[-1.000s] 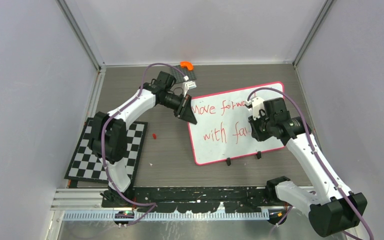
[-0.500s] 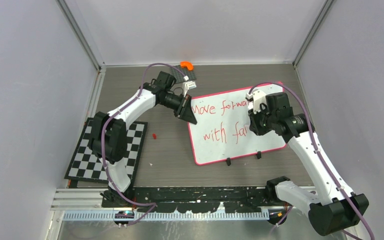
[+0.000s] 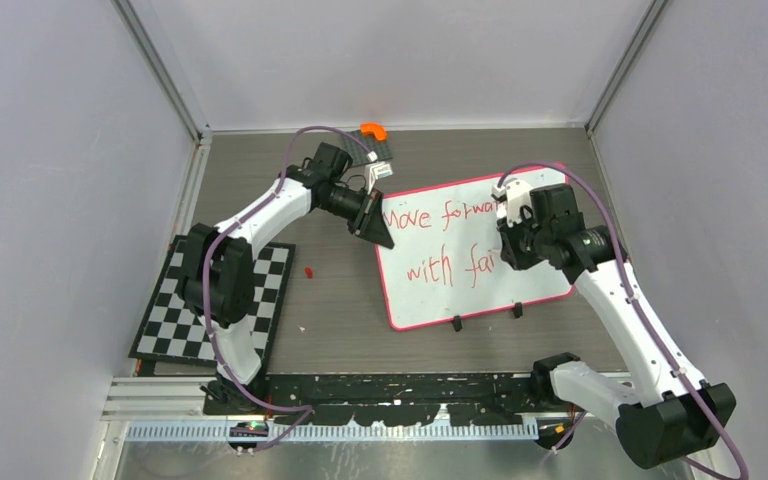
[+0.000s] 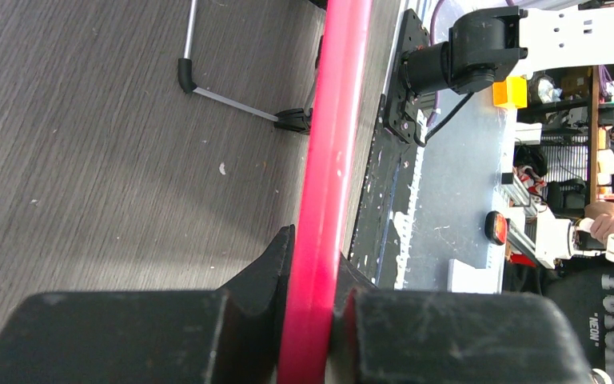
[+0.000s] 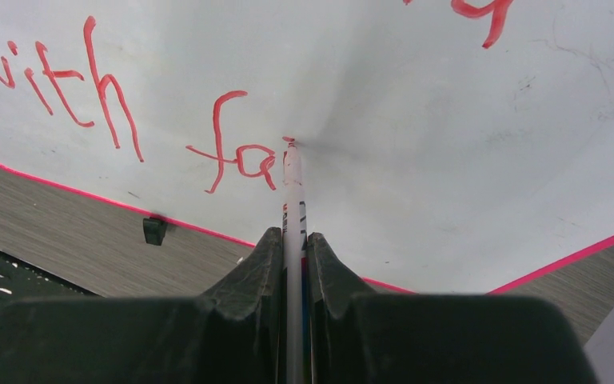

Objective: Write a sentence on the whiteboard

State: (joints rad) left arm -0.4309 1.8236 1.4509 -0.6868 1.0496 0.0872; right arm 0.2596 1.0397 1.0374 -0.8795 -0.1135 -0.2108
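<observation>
Right gripper (image 5: pixel 292 240) clamps slim white marker (image 5: pixel 293 188), tip touching glossy whiteboard (image 5: pixel 416 120) beside red looping "fa" of the sentence (image 5: pixel 215 144). Left gripper (image 4: pixel 312 268) pinches its smooth pink rim (image 4: pixel 334 120).

Left hand (image 4: pixel 313 258) clamped, arm extended; right hand (image 5: pixel 292 240) clamped, angled down.

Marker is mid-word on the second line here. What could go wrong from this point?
1. The left claw pinches only the thin rim of the whiteboard. Writing pressure could make the board slip or pivot, skewing the line.
2. The marker sits in a narrow pinch of the right claw, with its tip on the board just after the red writing. It may tilt or slide back, leaving broken strokes.
</observation>
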